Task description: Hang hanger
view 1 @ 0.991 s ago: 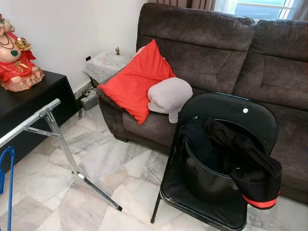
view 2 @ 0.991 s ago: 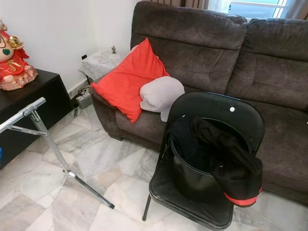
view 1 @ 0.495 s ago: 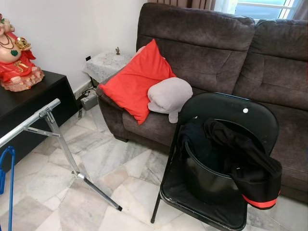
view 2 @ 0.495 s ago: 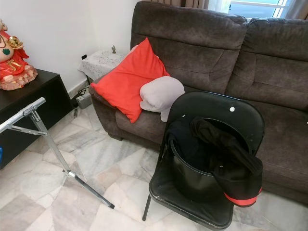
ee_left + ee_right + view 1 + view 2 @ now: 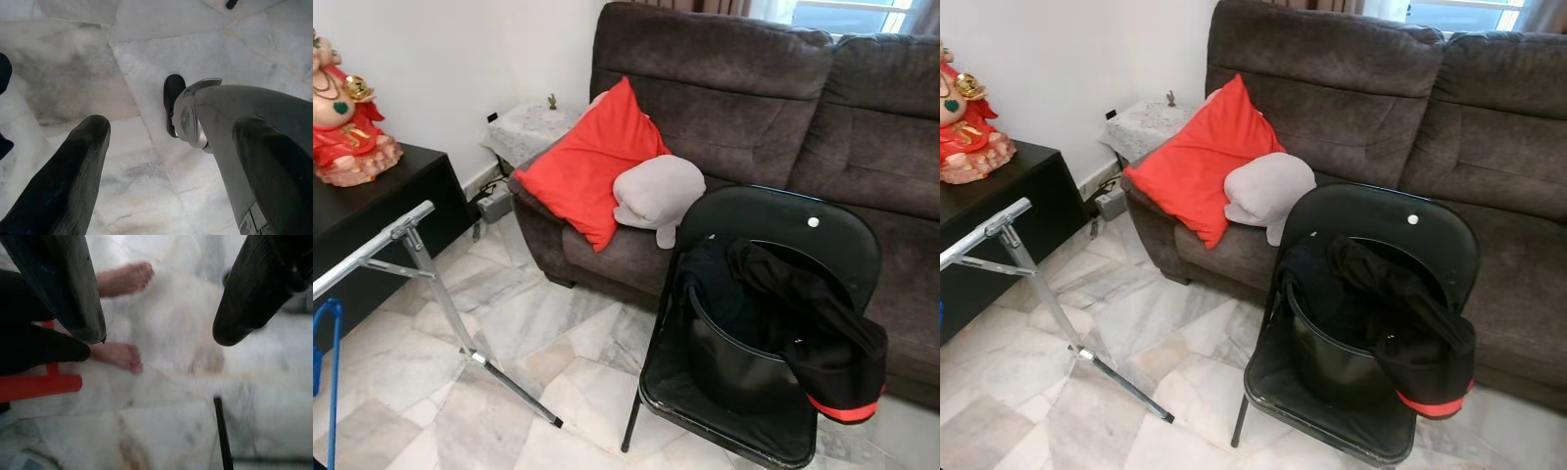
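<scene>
Hanger (image 5: 327,377) beside drying rack (image 5: 406,269)

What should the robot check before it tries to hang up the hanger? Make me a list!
1. Hanger found: ok, a blue hanger shows at the robot's far left.
2. Rail to hang it on: ok, the silver rack stands by the black cabinet.
3. Left gripper free: ok, open above the marble floor, holding nothing.
4. Right gripper free: ok, open and holding nothing.
5. People out of the way: not ok, a person's bare feet are on the floor near the right gripper.
6. Hanger already hung: cannot tell, its top is out of the picture.
</scene>
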Available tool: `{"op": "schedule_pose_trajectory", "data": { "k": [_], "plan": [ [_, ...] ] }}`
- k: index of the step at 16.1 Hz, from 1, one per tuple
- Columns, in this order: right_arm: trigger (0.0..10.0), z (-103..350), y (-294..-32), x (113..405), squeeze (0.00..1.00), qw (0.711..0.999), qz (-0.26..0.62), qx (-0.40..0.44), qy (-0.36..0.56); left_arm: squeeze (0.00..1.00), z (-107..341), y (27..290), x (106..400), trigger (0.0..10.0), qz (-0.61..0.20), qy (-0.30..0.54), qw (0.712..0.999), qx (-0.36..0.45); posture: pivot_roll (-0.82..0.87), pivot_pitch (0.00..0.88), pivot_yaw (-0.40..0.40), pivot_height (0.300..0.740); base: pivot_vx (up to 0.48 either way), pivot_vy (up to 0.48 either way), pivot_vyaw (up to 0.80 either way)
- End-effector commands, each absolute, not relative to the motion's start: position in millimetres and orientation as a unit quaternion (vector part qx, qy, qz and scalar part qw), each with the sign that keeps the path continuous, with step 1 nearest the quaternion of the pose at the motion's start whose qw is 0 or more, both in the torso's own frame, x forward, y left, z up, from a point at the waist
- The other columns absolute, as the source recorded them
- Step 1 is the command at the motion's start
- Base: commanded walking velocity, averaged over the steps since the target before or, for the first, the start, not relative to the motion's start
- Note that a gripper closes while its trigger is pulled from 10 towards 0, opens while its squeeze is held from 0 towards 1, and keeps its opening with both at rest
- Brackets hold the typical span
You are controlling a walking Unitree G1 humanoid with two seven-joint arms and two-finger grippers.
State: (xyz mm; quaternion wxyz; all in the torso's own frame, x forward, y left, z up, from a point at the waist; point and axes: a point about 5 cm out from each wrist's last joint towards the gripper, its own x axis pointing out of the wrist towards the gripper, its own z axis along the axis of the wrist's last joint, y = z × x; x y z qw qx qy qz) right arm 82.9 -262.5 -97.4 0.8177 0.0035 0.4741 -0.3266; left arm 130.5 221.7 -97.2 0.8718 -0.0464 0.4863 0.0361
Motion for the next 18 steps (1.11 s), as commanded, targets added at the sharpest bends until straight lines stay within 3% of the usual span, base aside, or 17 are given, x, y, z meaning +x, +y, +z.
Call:
{"op": "schedule_pose_trajectory", "data": {
  "k": [1,7,8,10,13,18],
  "plan": [
    [10.0,-93.3,-260.7,94.5,0.0,0.832,-0.336,0.005,0.443,0.0,-99.2,224.0,123.8,10.0,0.036,0.499,0.865,-0.042,0.01,0.061,0.04,0.74,0.0,0.0,0.0],
    [10.0,-64.5,-237.9,153.3,0.0,0.909,-0.305,-0.009,0.282,0.0,-99.4,223.7,123.2,10.0,0.037,0.499,0.865,-0.044,0.01,0.063,0.027,0.74,0.0,0.0,0.0],
    [10.0,-61.7,-230.9,155.6,0.0,0.92,-0.288,0.003,0.266,0.0,-99.5,223.5,123.1,10.0,0.036,0.5,0.864,-0.042,0.0,0.064,0.025,0.74,0.0,0.0,0.0],
    [10.0,-43.9,-211.6,160.1,0.0,0.959,-0.194,-0.069,0.195,0.0,-99.6,223.5,123.0,10.0,0.032,0.502,0.864,-0.039,-0.01,0.066,0.023,0.74,0.0,0.0,0.0],
    [10.0,-26.9,-209.9,161.4,0.0,0.967,-0.186,-0.084,0.15,0.0,-99.3,224.0,123.5,10.0,0.031,0.501,0.864,-0.039,-0.02,0.067,0.025,0.74,0.0,0.0,0.0],
    [10.0,-8.9,-217.1,169.0,0.0,0.964,-0.236,-0.019,0.12,0.0,-99.1,224.0,123.9,10.0,0.026,0.502,0.864,-0.035,-0.03,0.065,0.033,0.74,0.0,0.0,0.0]
  ]
}}
